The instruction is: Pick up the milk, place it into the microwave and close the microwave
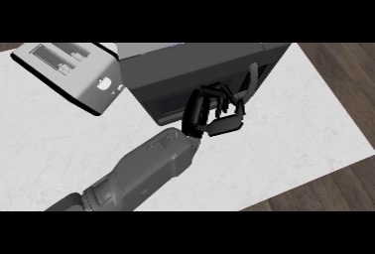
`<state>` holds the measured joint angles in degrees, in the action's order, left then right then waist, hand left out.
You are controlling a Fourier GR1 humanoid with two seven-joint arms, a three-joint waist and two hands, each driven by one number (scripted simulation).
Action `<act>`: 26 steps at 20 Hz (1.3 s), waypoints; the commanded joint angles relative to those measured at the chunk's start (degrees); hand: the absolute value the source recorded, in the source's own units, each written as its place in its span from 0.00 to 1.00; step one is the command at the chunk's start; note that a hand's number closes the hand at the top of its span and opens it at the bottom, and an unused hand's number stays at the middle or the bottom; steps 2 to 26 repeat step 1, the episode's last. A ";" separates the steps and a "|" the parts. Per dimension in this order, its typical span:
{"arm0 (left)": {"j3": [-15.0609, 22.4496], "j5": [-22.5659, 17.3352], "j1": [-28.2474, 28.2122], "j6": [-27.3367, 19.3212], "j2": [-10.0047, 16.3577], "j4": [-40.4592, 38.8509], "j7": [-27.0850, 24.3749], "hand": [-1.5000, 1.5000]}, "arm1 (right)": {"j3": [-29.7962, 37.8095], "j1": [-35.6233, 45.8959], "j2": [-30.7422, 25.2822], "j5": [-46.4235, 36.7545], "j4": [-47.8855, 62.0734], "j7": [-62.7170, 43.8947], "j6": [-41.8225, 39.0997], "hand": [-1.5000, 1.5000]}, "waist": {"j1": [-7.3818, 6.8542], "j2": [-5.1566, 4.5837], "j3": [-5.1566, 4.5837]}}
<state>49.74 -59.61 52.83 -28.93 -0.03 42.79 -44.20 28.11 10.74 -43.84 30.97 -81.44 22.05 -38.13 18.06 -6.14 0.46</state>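
Observation:
The dark grey microwave (192, 63) stands at the back middle of the white counter (293, 130). Its door (170, 101) lies flat against the front, with the handle (251, 82) at its right end. No milk shows in the head view. My left hand (217, 118) reaches in from the lower left on its grey forearm (150, 166). It rests against the door just left of the handle, fingers loosely bent and holding nothing. My right hand is out of the picture.
A grey toaster (70, 74) with two slots sits at the back left, close beside the microwave. The counter's edge runs diagonally at the right and lower right, with brown wood floor (344, 74) beyond it.

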 commanded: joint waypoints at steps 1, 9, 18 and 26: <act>-2.28 -1.48 5.03 0.53 0.02 -4.31 2.07 1.00 | 0.31 0.87 -1.03 0.81 2.09 0.62 -1.97 0.00 | 0.30 -0.51 -0.07; -2.28 -1.48 5.03 0.53 0.02 -4.31 2.07 1.00 | 0.31 0.87 -1.03 0.81 2.09 0.62 -1.97 0.00 | 0.30 -0.51 -0.07; -2.28 -1.48 5.03 0.53 0.02 -4.31 2.07 1.00 | 0.31 0.87 -1.03 0.81 2.09 0.62 -1.97 0.00 | 0.30 -0.51 -0.07; -2.28 -1.48 5.03 0.53 0.02 -4.31 2.07 1.00 | 0.31 0.87 -1.03 0.81 2.09 0.62 -1.97 0.00 | 0.30 -0.51 -0.07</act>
